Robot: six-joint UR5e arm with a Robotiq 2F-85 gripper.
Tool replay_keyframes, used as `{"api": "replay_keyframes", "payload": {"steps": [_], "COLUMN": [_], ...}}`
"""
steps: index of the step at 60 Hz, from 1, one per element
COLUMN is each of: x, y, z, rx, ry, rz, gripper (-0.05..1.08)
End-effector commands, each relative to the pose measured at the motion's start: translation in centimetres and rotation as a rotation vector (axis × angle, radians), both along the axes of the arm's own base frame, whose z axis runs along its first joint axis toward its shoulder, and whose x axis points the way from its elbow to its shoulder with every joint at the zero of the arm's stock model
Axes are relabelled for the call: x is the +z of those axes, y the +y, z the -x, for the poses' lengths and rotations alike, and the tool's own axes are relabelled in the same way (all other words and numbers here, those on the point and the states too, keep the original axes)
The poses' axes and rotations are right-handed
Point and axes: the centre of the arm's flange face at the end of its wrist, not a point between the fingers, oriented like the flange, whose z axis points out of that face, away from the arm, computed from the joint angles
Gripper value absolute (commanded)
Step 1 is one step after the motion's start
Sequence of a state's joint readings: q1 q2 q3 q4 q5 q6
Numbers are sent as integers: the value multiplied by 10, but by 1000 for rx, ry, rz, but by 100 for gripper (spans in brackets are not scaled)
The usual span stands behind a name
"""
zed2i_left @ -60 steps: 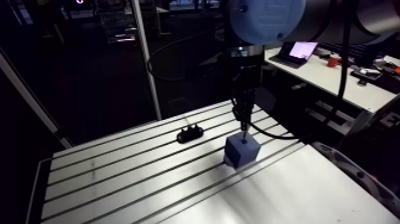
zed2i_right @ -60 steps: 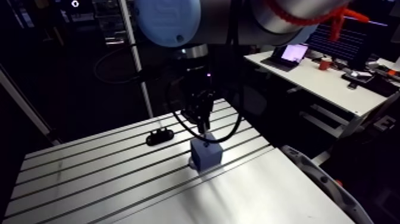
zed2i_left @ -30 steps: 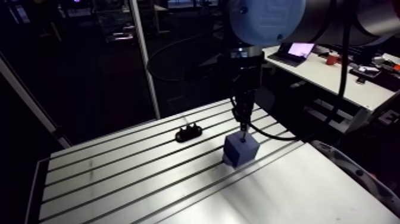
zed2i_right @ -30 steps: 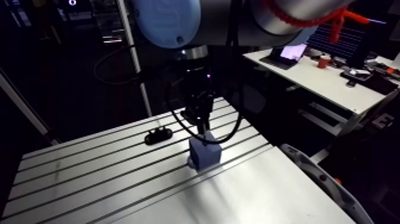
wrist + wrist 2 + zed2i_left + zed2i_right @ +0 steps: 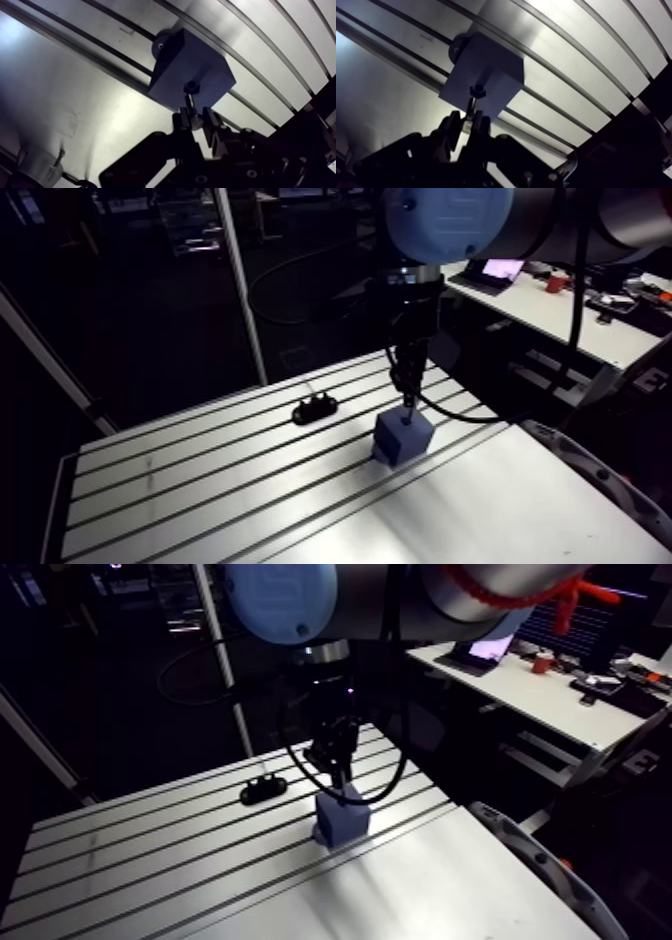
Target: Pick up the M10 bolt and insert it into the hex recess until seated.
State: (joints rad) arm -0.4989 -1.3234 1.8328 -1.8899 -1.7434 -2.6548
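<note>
The gripper [image 5: 195, 119] hangs straight down over a blue-grey block [image 5: 403, 436] that sits on the slotted aluminium table [image 5: 200, 488], a little to the right of the table's middle. In the wrist view the two fingers [image 5: 182, 121] stand close together, pinched narrow on the head of the M10 bolt [image 5: 192, 88]. The bolt points away from the gripper, shank tip first. Its shank tip is right at the block's top face, near the edge closest to the gripper. I cannot tell whether the tip has gone down into the hex recess or only rests at its mouth.

The block lies across one of the table's dark slots, and a round dark boss [image 5: 161, 44] sticks out of its far side, beyond the bolt as seen from the gripper.

In the arm view a small black lumpy part [image 5: 315, 409] lies on the table at about ten o'clock from the block, well apart from it and touching nothing else. The slots run past both, from about eight o'clock towards two o'clock.
</note>
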Motion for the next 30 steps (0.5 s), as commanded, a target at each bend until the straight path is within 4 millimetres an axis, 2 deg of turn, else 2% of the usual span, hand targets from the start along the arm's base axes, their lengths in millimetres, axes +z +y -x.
{"api": "replay_keyframes", "payload": {"steps": [1,30], "x": [-2,-7], "y": [1,2], "z": [0,2], "rx": [-1,-3], "ry": [-2,-11], "rz": [1,6], "gripper": [82,82]}}
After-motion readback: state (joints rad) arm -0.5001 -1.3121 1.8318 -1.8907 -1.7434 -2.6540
